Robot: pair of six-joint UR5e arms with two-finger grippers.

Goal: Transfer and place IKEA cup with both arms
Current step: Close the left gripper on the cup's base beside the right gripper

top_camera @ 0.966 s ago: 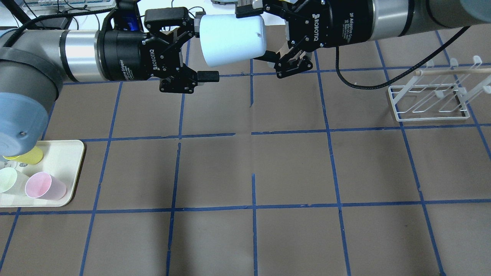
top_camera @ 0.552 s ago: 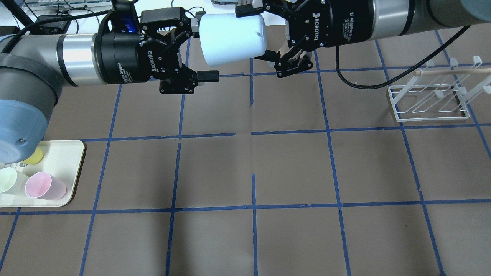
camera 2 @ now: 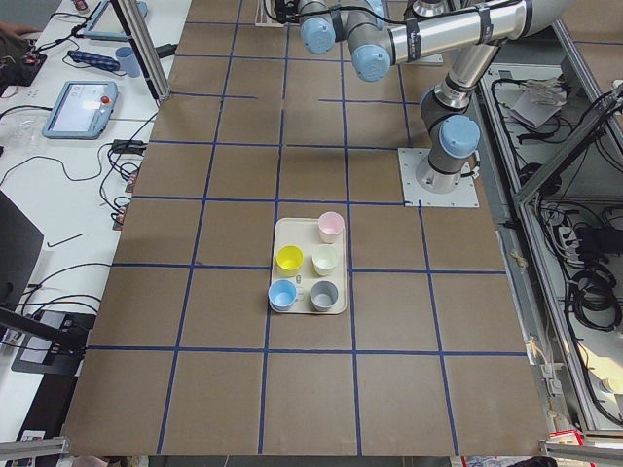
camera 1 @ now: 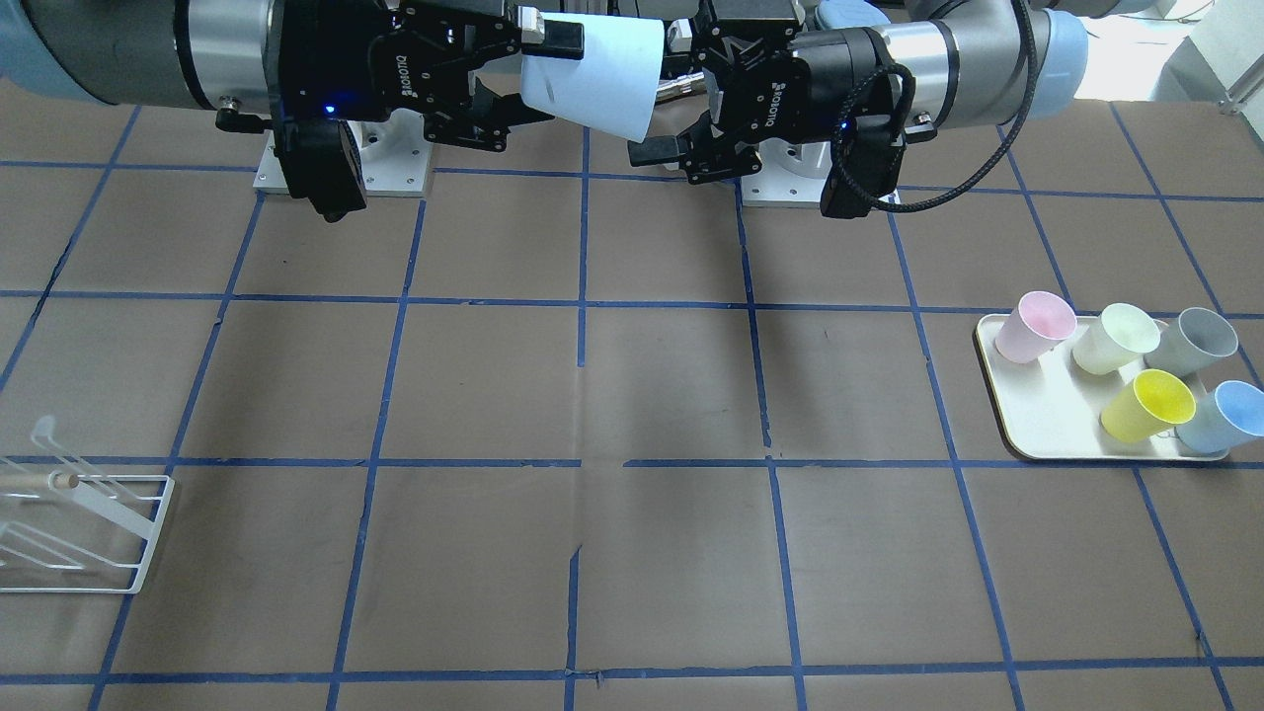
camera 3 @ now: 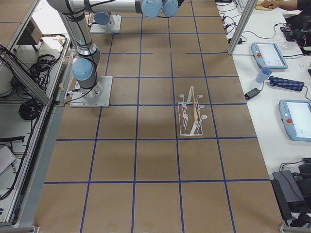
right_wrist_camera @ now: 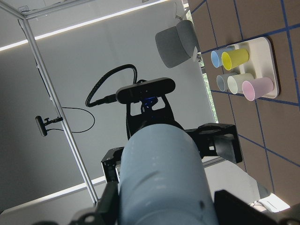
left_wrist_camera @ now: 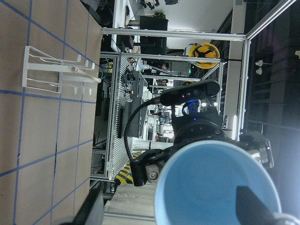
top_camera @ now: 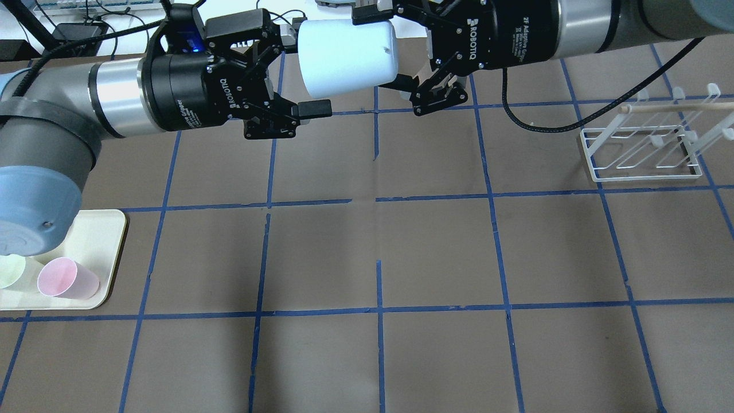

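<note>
The pale blue IKEA cup (top_camera: 347, 57) lies on its side in the air over the far middle of the table; it also shows in the front view (camera 1: 592, 79). My right gripper (top_camera: 384, 51) is shut on its base end, with fingers on both sides in the right wrist view (right_wrist_camera: 161, 178). My left gripper (top_camera: 307, 74) is open with its fingers (top_camera: 312, 108) astride the rim end, apart from the cup. The left wrist view looks into the cup's mouth (left_wrist_camera: 215, 187).
A cream tray (camera 1: 1037, 434) at my left holds a pink cup (camera 1: 1032, 326), a pale green cup (camera 1: 1116, 336), a grey cup (camera 1: 1195, 341), a yellow cup (camera 1: 1150, 405) and a blue twin cup (camera 1: 1224, 415). A white wire rack (top_camera: 642, 155) stands at the right.
My left arm has swung a little, its elbow now covering the yellow cup on the tray, and its lower finger sits slightly higher. The cup and right gripper have not moved.
</note>
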